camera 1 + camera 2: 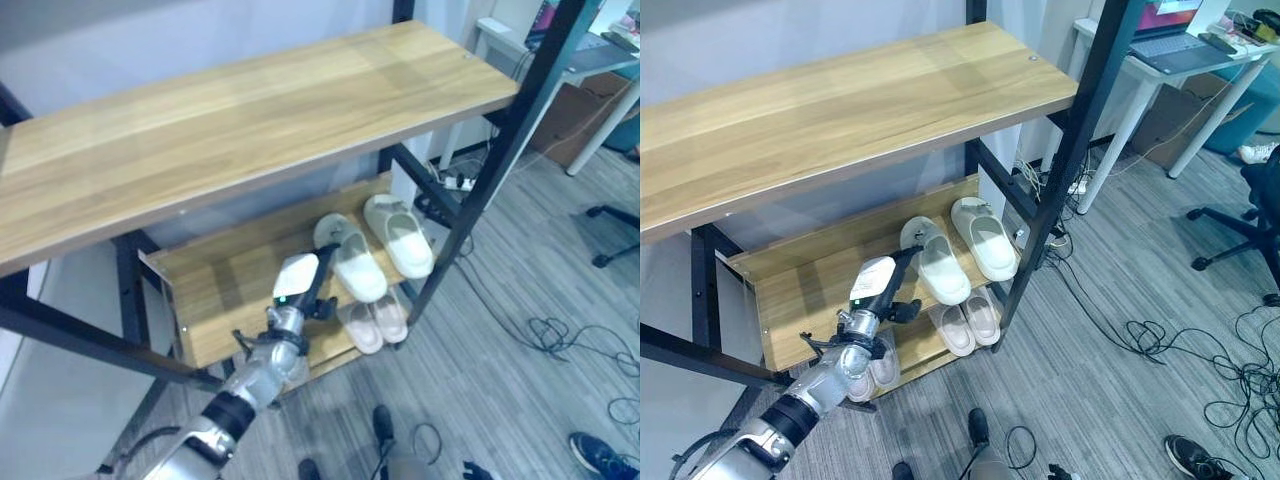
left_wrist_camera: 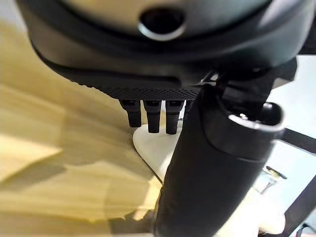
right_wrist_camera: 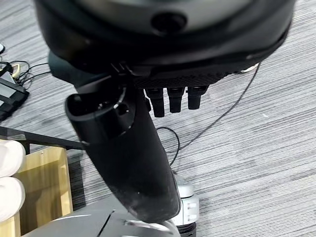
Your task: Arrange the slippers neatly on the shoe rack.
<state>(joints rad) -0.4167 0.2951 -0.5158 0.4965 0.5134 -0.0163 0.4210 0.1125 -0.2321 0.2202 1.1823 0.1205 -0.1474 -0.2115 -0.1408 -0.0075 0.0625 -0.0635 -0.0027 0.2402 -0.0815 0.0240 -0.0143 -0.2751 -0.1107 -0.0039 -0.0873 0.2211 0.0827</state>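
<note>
Side by side on the middle shelf (image 1: 215, 290) of the shoe rack (image 1: 250, 110): two white slippers (image 1: 385, 248), seemingly placed already, left hand (image 1: 885, 290) at the nearer toe with fingers straight and holding nothing; right hand (image 3: 148, 123) idle over floor, likewise relaxed.

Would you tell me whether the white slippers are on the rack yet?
Yes. Both white slippers lie side by side, soles down, on the rack's middle shelf, with the left hand reaching toward the nearer one.
</note>
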